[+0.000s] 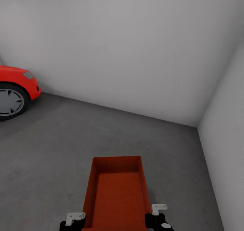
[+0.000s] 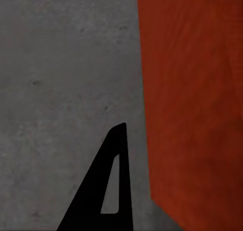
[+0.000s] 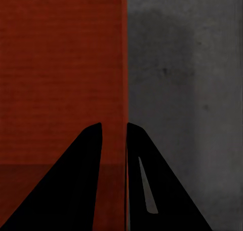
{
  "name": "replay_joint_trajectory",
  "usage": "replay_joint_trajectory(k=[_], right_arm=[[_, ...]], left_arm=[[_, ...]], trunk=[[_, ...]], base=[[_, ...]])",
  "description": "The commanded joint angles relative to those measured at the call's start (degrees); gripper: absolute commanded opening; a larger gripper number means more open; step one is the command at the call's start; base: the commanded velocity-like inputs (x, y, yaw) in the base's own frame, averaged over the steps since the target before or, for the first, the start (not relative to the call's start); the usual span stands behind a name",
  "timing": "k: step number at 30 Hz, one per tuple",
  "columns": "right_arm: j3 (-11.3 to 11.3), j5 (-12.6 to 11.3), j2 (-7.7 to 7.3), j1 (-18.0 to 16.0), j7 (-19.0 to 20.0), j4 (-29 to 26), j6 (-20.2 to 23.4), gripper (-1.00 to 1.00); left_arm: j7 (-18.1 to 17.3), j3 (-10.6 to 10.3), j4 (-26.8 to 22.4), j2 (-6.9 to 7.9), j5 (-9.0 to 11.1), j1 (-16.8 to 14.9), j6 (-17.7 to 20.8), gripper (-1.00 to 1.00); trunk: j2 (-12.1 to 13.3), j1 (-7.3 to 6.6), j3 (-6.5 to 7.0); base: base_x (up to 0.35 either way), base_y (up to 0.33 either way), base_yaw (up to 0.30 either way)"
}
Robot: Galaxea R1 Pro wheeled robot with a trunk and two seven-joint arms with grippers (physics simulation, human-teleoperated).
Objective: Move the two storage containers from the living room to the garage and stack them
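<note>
An orange-red open-top storage container (image 1: 117, 193) with a ribbed bottom hangs well above the dark grey concrete floor (image 1: 51, 149) of the garage, low in the head view. My left gripper (image 1: 81, 223) is at its near left corner and my right gripper (image 1: 153, 219) at its near right corner. In the right wrist view both fingers of the right gripper (image 3: 114, 124) straddle the thin container wall (image 3: 61, 64), shut on it. The left wrist view has one finger (image 2: 114, 165) outside the container wall (image 2: 192, 99); its partner is hidden behind it. The second container is out of view.
A red coupe car (image 1: 15, 89) with a grey wheel stands at the far left. A pale grey back wall (image 1: 135, 55) and side wall (image 1: 227, 129) meet in a corner ahead on the right. Bare concrete stretches ahead of the container.
</note>
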Motion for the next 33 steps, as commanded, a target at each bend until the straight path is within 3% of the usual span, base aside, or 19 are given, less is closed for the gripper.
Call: replay_joint_trajectory(k=[1,33], right_arm=[[-0.2,0.1,0.01,-0.1,-0.4,0.0,-0.2,-1.0],[-0.2,0.1,0.01,0.0,-0.4,0.0,-0.2,-1.0]], left_arm=[[0.0,0.5,0.0,0.02,0.2,0.0,-0.2,-1.0],[0.0,0.5,0.0,0.02,0.2,0.0,-0.2,-1.0]], trunk=[[0.0,0.02,-0.05],[0.0,0.02,-0.05]], base=[[0.285,0.184,-0.267],[0.289,0.184,-0.267]])
